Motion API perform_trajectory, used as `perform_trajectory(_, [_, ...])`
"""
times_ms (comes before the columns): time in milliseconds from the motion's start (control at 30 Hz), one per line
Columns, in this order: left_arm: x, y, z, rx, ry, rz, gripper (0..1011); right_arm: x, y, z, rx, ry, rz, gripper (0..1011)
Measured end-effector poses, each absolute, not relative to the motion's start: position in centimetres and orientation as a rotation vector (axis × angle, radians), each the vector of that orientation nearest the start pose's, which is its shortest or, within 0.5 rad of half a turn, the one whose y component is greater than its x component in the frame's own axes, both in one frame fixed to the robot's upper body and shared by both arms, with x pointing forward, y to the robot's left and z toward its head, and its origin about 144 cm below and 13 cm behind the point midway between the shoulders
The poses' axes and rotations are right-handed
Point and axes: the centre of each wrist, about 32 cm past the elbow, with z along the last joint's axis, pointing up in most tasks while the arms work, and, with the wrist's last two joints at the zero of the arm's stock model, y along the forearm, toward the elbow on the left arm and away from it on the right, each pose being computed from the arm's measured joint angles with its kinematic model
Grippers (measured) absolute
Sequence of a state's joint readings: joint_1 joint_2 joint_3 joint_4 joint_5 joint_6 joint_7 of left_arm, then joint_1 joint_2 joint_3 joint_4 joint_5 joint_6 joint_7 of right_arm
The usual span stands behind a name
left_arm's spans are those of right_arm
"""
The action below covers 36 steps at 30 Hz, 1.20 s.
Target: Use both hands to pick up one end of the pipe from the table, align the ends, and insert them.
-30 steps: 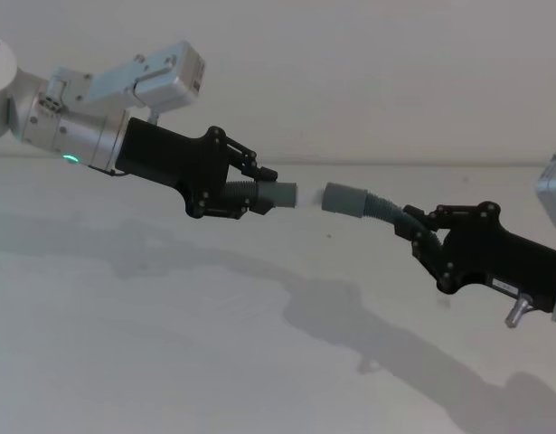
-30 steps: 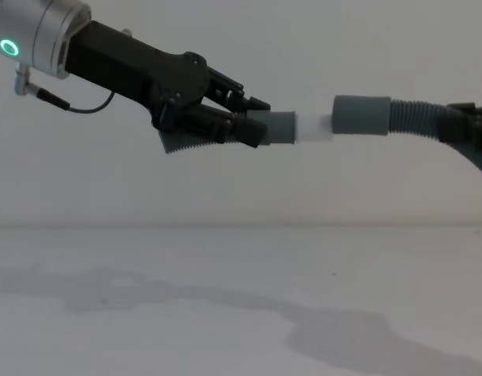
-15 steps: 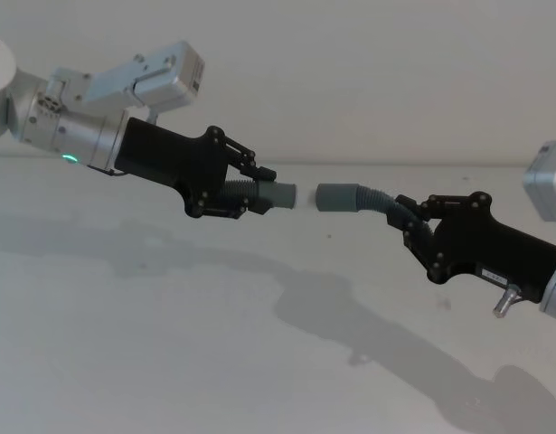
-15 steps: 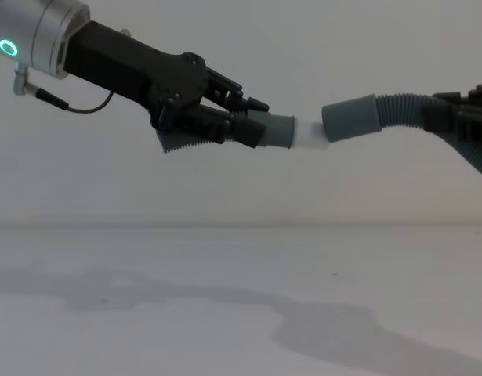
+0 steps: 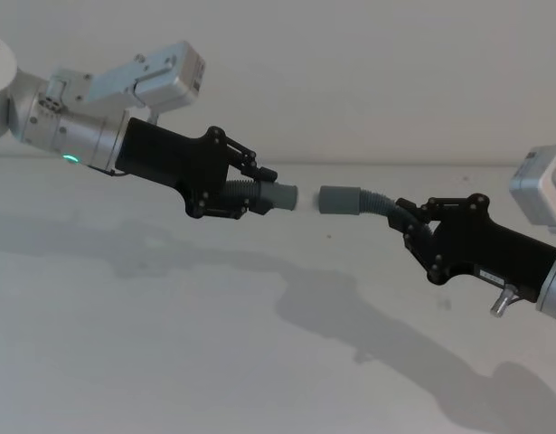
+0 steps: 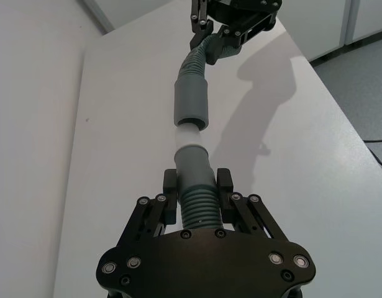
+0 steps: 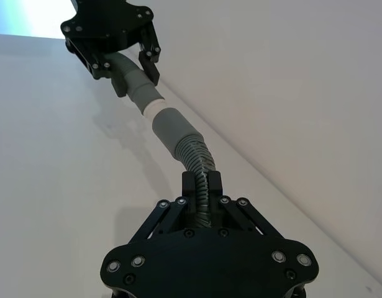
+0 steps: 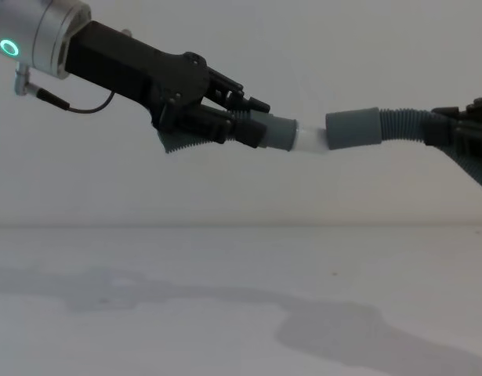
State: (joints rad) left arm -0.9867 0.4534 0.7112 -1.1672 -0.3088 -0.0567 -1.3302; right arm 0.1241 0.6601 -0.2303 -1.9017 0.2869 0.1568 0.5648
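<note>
A: Where's the left gripper [image 5: 259, 185]?
B: Up off the table [image 5: 169, 344], left side of head view. Clamped on the short pipe piece [image 5: 259, 194] at its ribbed part. Left wrist view: black fingers [image 6: 170, 186] on both sides of the corrugation, smooth grey collar and white tip [image 6: 188, 138] sticking out past them. Green ring [image 8: 7, 48] lit on its arm in chest view.

A: Right gripper [image 5: 406, 217]?
B: Right side, also in the air, a bit lower than the left in head view. Closed on the longer corrugated piece [image 5: 383, 204]. Right wrist view: fingers [image 7: 186, 184] pinch the ribbed hose, which bends away from them and ends in the grey cuff [image 7: 169, 128].

A: Ends lined up?
B: Close. Chest view: white tip [image 8: 309, 139] and cuff [image 8: 353, 128] face each other at nearly the same height, cuff tilted slightly, open end a little lower. Tip sits right at the cuff mouth. Both wrist views show tip and cuff roughly in one line, tip's end at or just inside the mouth. Can't tell how far in, if at all. Most of the white part is outside the cuff.

A: Anything touching the table?
B: No, both pieces are held well above it. Just shadows [image 5: 350, 316] of arms and pipe on the white surface.
</note>
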Motion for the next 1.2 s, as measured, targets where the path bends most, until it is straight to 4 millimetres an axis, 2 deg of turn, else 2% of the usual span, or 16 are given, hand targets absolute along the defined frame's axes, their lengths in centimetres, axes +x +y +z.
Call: perform_trajectory(1200, [64.50,23.67,137.41,0.421,-0.446,-0.093,363,46.22,-29.40,128.24,-0.286,-0.339,-0.684,96])
